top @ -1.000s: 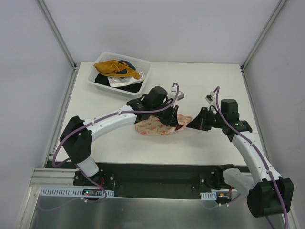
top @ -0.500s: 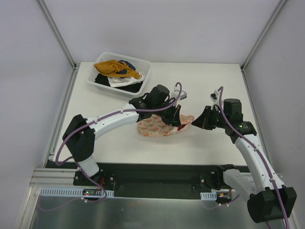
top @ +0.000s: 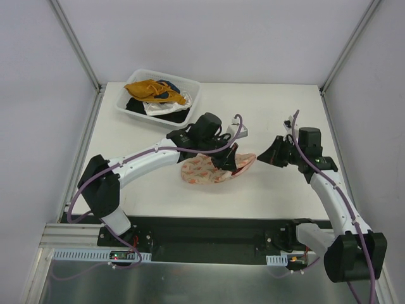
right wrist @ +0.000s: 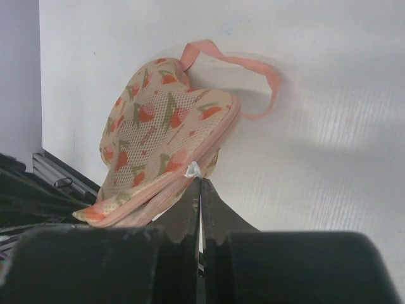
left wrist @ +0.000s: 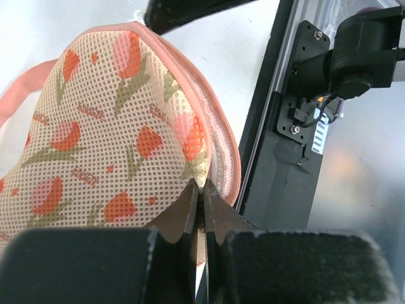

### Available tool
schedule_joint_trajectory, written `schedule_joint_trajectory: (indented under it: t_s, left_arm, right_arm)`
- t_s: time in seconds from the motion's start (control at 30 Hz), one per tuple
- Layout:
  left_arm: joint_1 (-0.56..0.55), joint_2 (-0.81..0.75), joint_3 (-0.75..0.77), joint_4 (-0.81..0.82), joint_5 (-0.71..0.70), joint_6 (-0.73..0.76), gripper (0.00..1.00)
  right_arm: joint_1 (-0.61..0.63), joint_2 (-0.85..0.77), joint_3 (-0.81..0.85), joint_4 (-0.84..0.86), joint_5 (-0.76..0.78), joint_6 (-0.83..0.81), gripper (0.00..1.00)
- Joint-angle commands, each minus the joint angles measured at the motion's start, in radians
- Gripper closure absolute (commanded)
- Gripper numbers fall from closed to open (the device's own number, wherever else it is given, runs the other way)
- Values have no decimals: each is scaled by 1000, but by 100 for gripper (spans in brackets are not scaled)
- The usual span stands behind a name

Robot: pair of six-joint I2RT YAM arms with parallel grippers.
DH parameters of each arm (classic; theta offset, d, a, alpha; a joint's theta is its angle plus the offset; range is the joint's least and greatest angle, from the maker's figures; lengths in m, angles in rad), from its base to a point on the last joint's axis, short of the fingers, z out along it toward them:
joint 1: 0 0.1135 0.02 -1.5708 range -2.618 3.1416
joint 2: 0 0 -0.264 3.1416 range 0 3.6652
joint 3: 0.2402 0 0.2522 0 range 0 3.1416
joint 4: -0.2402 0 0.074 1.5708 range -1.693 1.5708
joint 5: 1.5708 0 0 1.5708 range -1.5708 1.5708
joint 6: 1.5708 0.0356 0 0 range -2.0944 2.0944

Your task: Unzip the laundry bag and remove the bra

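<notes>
1. My left gripper (left wrist: 201, 190) is clenched on the mesh rim of the laundry bag (left wrist: 107, 145), low in the left wrist view. Its job is to anchor, so I should keep that pinch firm and steady.
2. My right gripper (right wrist: 201, 185) has its fingers pressed together. The small white zip pull (right wrist: 192, 170) sits right at their tips, so I judge they are nipping it.
3. The laundry bag lies at the centre of the table (top: 285, 107) in the top view, with its pink loop (right wrist: 253, 69) trailing off to the upper right of the right wrist view. I cannot make out the bra for certain and take it to be inside.
4. To unzip well, I should draw the pull along the curve of the rim rather than straight away from the bag. That way the slider runs instead of dragging the whole pouch.
5. I should keep the two pinches pulling against each other so the zipper seam stays taut and flat.
6. If the mesh bunches at the slider, I should ease off before pulling on.
7. Compared with a second ago, my right gripper has drawn back towards the right and slightly upward in the top view. The bag has barely shifted under my left gripper, and the bin of clothes (top: 190, 104) at upper left is unchanged.
</notes>
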State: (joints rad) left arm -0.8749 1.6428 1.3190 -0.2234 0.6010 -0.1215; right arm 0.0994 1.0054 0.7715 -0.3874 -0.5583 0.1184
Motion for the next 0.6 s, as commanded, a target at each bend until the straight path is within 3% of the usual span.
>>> schedule_joint_trajectory:
  t_s: [0.0, 0.2, 0.43, 0.57]
  left_arm:
    - [10, -64, 20, -68, 42, 80, 100]
    - [10, -40, 111, -105, 28, 91, 100]
    - [10, -5, 233, -129, 5, 158, 100]
    - [10, 15, 334, -145, -19, 308, 100]
  right_arm:
    - [-30, 76, -9, 143, 47, 18, 99]
    - [-47, 144, -69, 309, -3, 124, 99]
    - [-46, -81, -60, 149, 27, 95, 99]
    - [-47, -192, -44, -3, 153, 34, 99]
